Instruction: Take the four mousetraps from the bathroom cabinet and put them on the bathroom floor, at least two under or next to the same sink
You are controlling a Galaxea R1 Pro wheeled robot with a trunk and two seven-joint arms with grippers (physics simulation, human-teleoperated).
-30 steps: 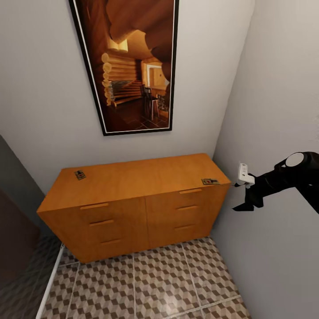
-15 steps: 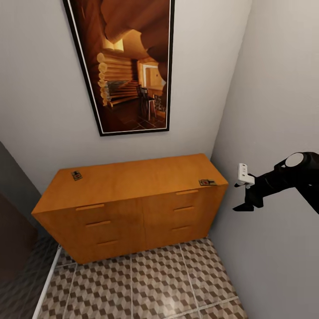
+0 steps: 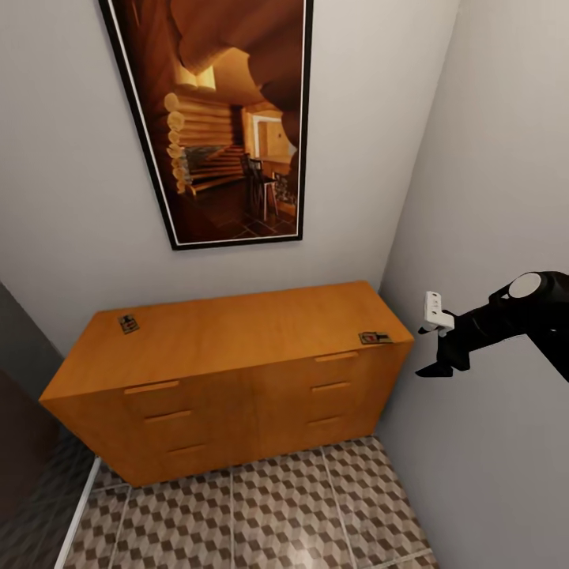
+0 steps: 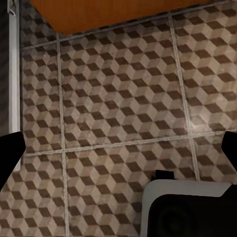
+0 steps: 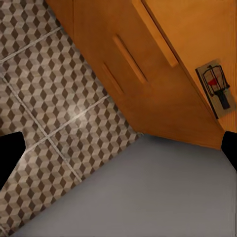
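— Item one? Long low orange-brown wooden cabinet with bar handles, at 12 o'clock, against the grey wall.

— On top? Two small flat tan mousetraps: one at 10 o'clock, one at 2 o'clock by the front corner.

— Below? Cube-patterned tiled bathroom floor.

— Grippers? Black right gripper at 3 o'clock, holding nothing, fingertips wide apart in the wrist view. Left gripper: fingers spread, empty, over tiles.

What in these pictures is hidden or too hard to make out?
- Two mousetraps: the cabinet top shows one far left, one front right; drawers closed.
- Trap details: too small in the head view.
- Right hand: fingers' spread unclear, side-on.
- Picture: top cut off.
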